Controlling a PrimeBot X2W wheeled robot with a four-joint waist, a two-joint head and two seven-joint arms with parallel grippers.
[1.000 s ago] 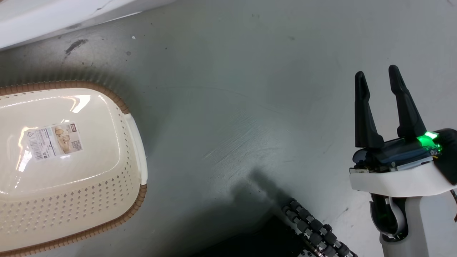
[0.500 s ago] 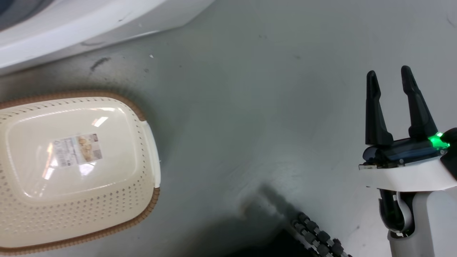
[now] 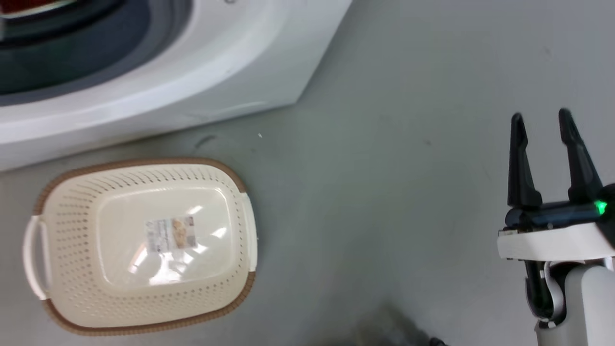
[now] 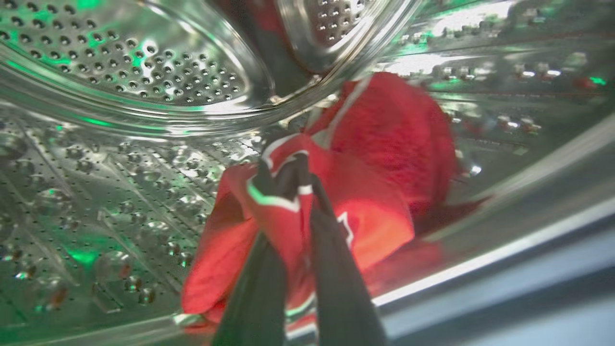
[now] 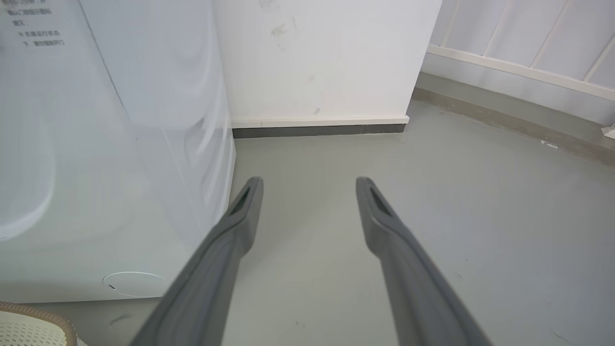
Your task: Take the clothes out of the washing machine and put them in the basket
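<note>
Inside the perforated steel drum (image 4: 120, 72) of the washing machine (image 3: 216, 72), my left gripper (image 4: 286, 170) is shut on a fold of the red clothes (image 4: 394, 139), at a white-and-black trim band. The bundle lies on the drum floor near the porthole's rim. A sliver of red (image 3: 29, 5) shows in the grey-rimmed porthole in the head view. The cream basket (image 3: 72, 269) with its brown rim sits on the floor in front of the machine, with only a label inside. My right gripper (image 3: 540, 120) hovers open over the floor at the right, holding nothing.
In the right wrist view the open right gripper (image 5: 310, 185) points along grey floor toward a white wall (image 5: 312, 62) with a dark skirting, the machine's white side (image 5: 120, 144) to its left, a basket corner (image 5: 29, 327) at lower left.
The head camera has tilted up: the machine's front and porthole have come into view and the basket sits lower and further right in the picture. The right gripper stays open.
</note>
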